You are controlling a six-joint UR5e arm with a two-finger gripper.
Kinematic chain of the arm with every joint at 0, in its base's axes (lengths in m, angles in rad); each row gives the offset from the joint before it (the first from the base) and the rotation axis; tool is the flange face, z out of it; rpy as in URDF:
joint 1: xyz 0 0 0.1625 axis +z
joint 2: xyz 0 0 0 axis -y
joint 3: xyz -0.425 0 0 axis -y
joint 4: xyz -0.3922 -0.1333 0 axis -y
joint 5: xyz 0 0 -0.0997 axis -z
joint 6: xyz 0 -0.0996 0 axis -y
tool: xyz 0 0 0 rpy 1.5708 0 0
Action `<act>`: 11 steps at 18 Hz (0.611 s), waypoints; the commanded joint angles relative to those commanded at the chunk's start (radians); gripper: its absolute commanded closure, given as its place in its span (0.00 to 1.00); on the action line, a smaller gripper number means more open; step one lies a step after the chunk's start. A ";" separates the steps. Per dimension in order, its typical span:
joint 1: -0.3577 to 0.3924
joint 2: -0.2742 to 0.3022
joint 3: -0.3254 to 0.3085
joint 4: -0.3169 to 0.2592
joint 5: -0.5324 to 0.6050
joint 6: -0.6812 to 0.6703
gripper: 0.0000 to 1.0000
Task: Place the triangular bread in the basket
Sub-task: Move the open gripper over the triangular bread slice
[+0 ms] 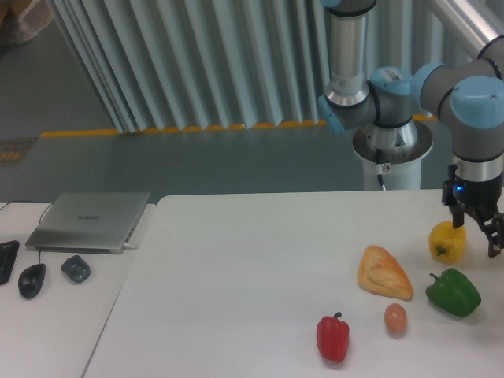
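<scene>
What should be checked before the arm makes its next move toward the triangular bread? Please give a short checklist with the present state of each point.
1. Triangular bread lies free on the table, nothing on top: ok.
2. Gripper is empty: ok, the jaws stand open with nothing between them.
3. Gripper is above the bread: not ok, it hangs by the yellow pepper.
4. Neighbours leave room to grasp: ok; the egg and the green pepper are near the bread but apart from it.
5. Basket is located: cannot tell, no basket shows in this view.
</scene>
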 joint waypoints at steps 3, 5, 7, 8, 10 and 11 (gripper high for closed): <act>-0.020 0.001 0.003 0.022 0.000 -0.077 0.00; -0.040 0.002 0.002 0.032 -0.018 -0.144 0.00; -0.069 0.002 -0.003 0.048 -0.020 -0.164 0.00; -0.090 0.002 -0.003 0.048 -0.017 -0.170 0.00; -0.149 -0.009 -0.005 0.042 -0.003 -0.231 0.00; -0.201 -0.034 -0.005 0.040 0.029 -0.241 0.00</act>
